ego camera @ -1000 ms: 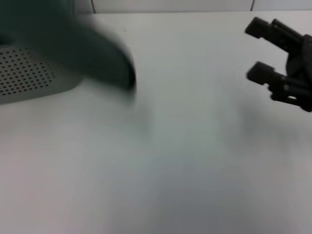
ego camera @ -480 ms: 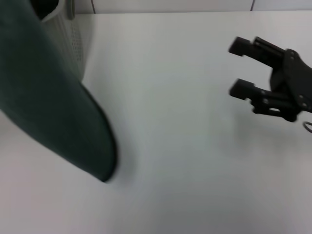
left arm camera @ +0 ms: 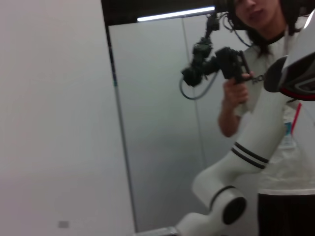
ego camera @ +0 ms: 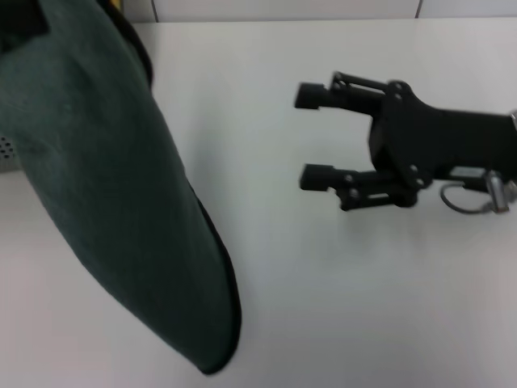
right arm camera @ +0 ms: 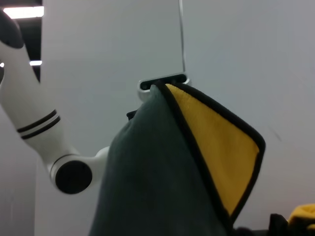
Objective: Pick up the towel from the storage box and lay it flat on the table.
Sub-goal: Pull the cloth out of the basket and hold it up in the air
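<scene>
The dark green towel (ego camera: 113,202) hangs in the air at the left of the head view, its lower corner close over the white table (ego camera: 339,307). In the right wrist view the towel (right arm camera: 152,182) shows a yellow underside and black edging. It hangs from its top corner, where my left arm (right arm camera: 44,132) reaches; my left gripper is hidden behind the cloth and holds it. My right gripper (ego camera: 308,136) is open and empty, pointing at the towel from the right and apart from it. Only a sliver of the storage box (ego camera: 6,149) shows behind the towel.
The left wrist view looks away into the room at a grey wall, my right arm (left arm camera: 246,162) and a person (left arm camera: 275,59) holding a camera rig. Bare tabletop lies between the towel and the right gripper.
The towel has swung down and to the right and now covers most of the box. My right gripper has moved left, toward the towel, still open.
</scene>
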Tool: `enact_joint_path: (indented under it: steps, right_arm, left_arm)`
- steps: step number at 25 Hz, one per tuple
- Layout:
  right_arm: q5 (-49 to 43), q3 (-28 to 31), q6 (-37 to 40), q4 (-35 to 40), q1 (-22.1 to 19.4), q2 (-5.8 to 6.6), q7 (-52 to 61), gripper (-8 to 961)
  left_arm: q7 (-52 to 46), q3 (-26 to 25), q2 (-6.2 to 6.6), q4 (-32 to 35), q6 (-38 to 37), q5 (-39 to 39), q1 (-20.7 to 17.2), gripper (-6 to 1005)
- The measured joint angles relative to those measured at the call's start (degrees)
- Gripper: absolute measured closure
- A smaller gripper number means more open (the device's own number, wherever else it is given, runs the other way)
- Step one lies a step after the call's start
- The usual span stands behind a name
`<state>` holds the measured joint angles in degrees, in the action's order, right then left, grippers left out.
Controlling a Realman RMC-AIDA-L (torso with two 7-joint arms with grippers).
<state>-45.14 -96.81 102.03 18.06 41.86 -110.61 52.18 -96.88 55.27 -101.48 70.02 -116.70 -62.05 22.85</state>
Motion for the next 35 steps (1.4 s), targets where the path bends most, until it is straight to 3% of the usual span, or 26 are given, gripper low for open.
enact_joint_path:
  steps: [5, 10, 17, 21, 24, 28, 35]
  right_arm:
    - [-3.68, 0.46, -1.98, 5.31, 4.30, 2.17, 1.62, 115]
    - [-9.59, 0.48, -2.07, 5.71, 11.89, 4.46, 5.50, 115]
    - [-18.41, 1.75, -2.07, 7.99, 17.45, 5.50, 7.06, 135]
    - [-25.82, 8.15, -1.70, 12.86, 17.64, 4.61, 9.31, 147]
    - [-32.98, 13.67, -1.03, 17.92, 17.34, 2.97, 11.41, 155]
    - [-37.17, 16.01, -0.56, 21.57, 17.38, 1.46, 13.02, 167]
    - [-40.80, 16.36, -0.49, 23.47, 18.26, -0.15, 13.22, 187]
  left_arm:
    - [-0.56, 2.31, -0.15, -0.31, -0.02, 0.00, 1.58, 949]
    - [-0.88, 3.46, -0.47, -0.47, -0.02, 0.00, 2.57, 948]
    - [-1.06, 5.30, -0.85, -0.50, -0.02, 0.06, 2.77, 947]
    - [-1.61, 5.71, -1.06, -0.50, -0.02, 0.07, 2.79, 946]
    - [-1.71, 6.15, -1.15, -0.52, -0.01, 0.07, 2.92, 946]
    - [-2.05, 6.54, -1.47, -0.58, -0.02, 0.08, 3.38, 945]
    - [-2.16, 6.96, -1.81, -0.76, 0.01, -0.47, 4.16, 944]
